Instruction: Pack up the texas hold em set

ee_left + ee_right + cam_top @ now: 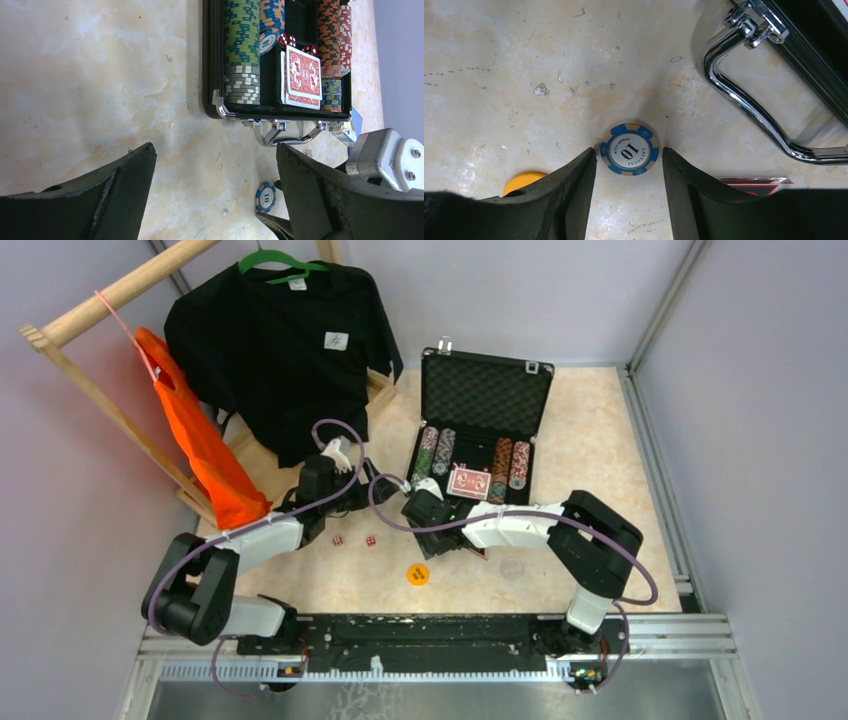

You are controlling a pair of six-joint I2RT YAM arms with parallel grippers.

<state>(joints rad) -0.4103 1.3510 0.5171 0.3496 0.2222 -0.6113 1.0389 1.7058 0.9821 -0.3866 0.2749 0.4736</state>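
Right wrist view, nearest the arms: an orange token [522, 180] peeks out from behind one finger. Just past it a blue chip [629, 149] marked 10 lies flat on the bench [499, 75]. The right end effector [629, 156] stands part open and low, its jaws flanking the chip with nothing gripped. Whether the pads touch its rim I cannot tell. The chip looks light, stiff and thin, with a smooth rim. I judge the hold belongs across its width, fingertips pressed right down to the bench, since a higher pinch would likely skid off or flip it.

Top external view hides that chip under the right arm. It alone shows two loose dice [338, 539] on the open bench, left of the right arm and short of the case.

Beyond the chip, the silver handle [749, 107] runs along the near wall of the case [214, 102]. Left wrist view adds what the right wrist camera lacks, the tray's contents. Chip stacks [241, 45] lie in rows, with red-backed cards [302, 75] between them and packed dice [286, 40] above the cards. The left end effector [215, 152] is spread wide and empty over bare bench beside the case's left wall.

Farthest back, seen only from the top, the foam-lined lid [487, 390] stands open toward the bench's far edge.
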